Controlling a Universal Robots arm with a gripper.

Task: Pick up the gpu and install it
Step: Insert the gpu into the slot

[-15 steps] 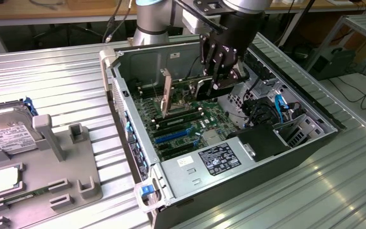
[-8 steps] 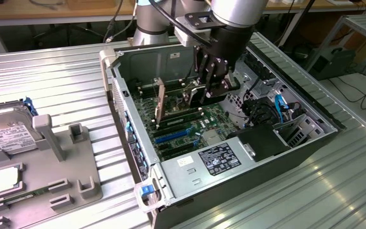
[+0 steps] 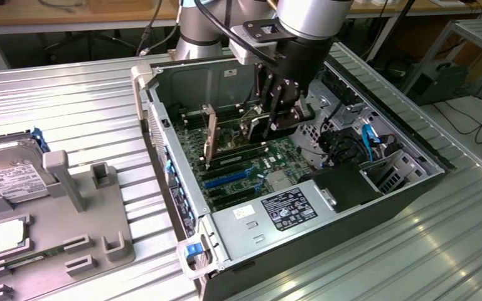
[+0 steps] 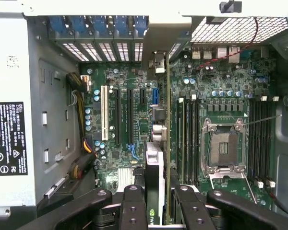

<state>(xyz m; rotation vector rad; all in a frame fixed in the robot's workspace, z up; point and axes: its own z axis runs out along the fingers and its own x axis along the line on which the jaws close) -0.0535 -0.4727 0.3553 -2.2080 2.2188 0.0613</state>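
Observation:
In the wrist view my gripper (image 4: 159,211) is shut on the gpu (image 4: 154,163), gripping it edge-on between two black fingers (image 4: 134,206). The card runs from the fingers toward the rear slot openings, and its silvery bracket (image 4: 156,62) is close to them. It stands upright over the motherboard (image 4: 221,96), between the black expansion slots (image 4: 122,115) and the memory slots. I cannot tell whether it is seated. In the exterior view the gripper (image 3: 268,133) reaches down into the open computer case (image 3: 391,113), and the brownish gpu (image 3: 211,135) stands on edge beside it.
A power supply (image 3: 283,210) with a black label fills the near end of the case. Outside the case, on the exterior view's left, a grey fixture (image 3: 57,219) holds a silver hard drive (image 3: 7,169). The bare CPU socket (image 4: 223,148) lies beside the card. Cables run along the case walls.

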